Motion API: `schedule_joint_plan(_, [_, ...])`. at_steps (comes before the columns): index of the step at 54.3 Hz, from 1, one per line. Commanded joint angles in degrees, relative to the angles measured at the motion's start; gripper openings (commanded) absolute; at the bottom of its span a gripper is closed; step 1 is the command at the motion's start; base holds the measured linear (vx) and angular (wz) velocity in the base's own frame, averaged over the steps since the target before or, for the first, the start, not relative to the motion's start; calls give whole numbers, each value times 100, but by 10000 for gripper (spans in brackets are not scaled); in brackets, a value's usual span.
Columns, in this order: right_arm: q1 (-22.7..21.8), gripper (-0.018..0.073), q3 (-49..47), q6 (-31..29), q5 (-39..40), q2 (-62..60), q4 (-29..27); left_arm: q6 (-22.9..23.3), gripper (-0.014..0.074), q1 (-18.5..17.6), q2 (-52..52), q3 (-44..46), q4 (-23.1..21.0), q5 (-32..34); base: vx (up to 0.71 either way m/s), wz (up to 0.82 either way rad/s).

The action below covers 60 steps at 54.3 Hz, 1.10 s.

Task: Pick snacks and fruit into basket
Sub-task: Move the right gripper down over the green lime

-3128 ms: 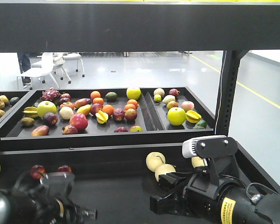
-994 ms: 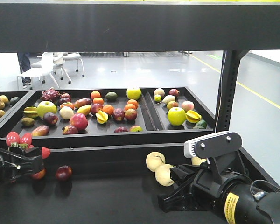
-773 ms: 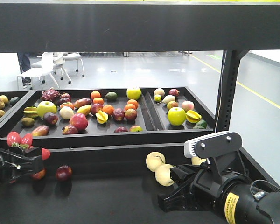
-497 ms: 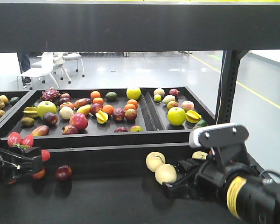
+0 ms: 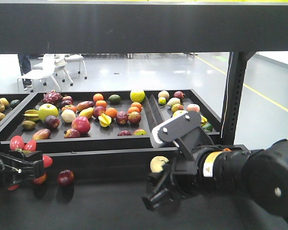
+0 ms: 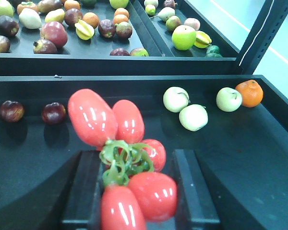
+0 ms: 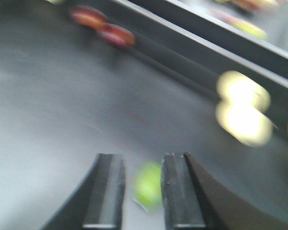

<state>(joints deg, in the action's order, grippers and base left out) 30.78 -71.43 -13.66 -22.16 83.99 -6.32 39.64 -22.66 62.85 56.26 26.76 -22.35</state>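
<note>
Left gripper (image 6: 137, 154): closed on a tomato cluster (image 6: 127, 127), five glossy red oblong tomatoes on a curled green stem. The black fingers (image 6: 89, 187) press in from either side, and the cluster is held clear above the black shelf (image 6: 240, 158).

On the shelf behind the cluster lie two dark red plums (image 6: 10, 110), side by side to the left. Three pale green apples (image 6: 193, 117) sit to the right, two of them touching. A mandarin (image 6: 249, 92) sits just beside the third apple, in the far right corner.

The tier behind holds a black tray (image 5: 86, 143) of mixed fruit.

Right gripper (image 7: 140, 158): low over the shelf at centre. The wrist view is motion-blurred. A small bright green object (image 7: 148, 190) shows in the narrow gap between the fingers. Whether the fingers pinch it or it lies on the shelf below cannot be told.
</note>
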Motion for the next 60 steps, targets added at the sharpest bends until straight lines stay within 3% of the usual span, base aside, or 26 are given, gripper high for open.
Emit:
schedule_joint_plan(1, [-235,318,-239,-783,777,-144,-1174,-20,-6,-35,-110,171,69,389,0,0])
schedule_joint_plan(10, [-811,392,-239,-789,941,-53,-2098,-20,-6,-35,-110,171,69,389,0,0])
schedule_joint_plan(20, [-1006,498,-239,-903,926,79,-2111,-20,-6,-35,-110,171,69,389,0,0])
schedule_joint_plan(29, [-1006,507,-239,-1436,941,90,-2154,-20,-6,-35,-110,171,69,389,0,0])
schedule_joint_plan(46, [-1006,529,-239,-1335,742,97,-2358,-20,-6,-35,-110,171,69,389,0,0])
schedule_joint_plan(60, [-1006,657,-239,-1340,641,97,-2455,-20,-6,-35,-110,171,69,389,0,0])
